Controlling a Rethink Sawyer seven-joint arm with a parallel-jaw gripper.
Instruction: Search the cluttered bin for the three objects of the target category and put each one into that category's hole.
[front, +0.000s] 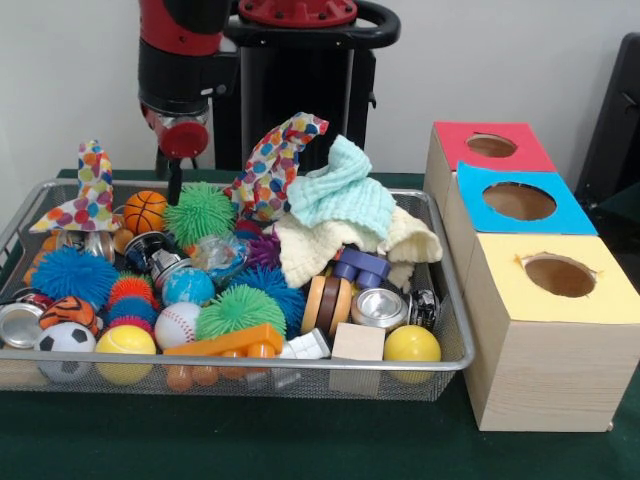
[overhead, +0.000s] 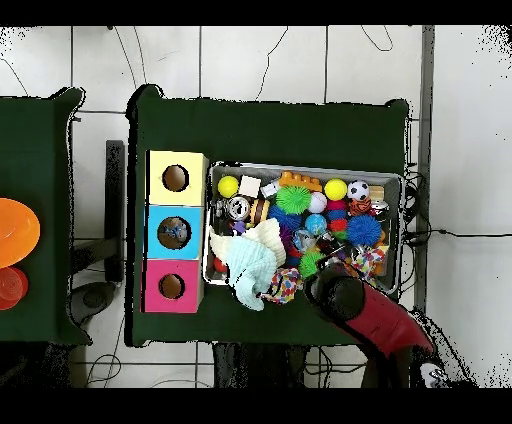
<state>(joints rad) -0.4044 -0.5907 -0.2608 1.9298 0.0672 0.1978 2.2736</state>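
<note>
Here, end effector (front: 174, 185) above cluttered bin (front: 452, 352), beside boxes (front: 520, 205)

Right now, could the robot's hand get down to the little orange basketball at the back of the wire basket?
Probably yes. The hand hangs just beside the small orange basketball, which lies on top of the pile, uncovered. The spiky green ball crowds it on one side, the polka-dot cloth on the other.

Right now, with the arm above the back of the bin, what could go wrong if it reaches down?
1. The cloths are draped over other items, so a target could stay hidden beneath them.
2. The spiky green ball and orange basketball sit close together below the gripper; a grasp may catch the wrong one.
3. Loose balls could roll and shift the pile.
</note>
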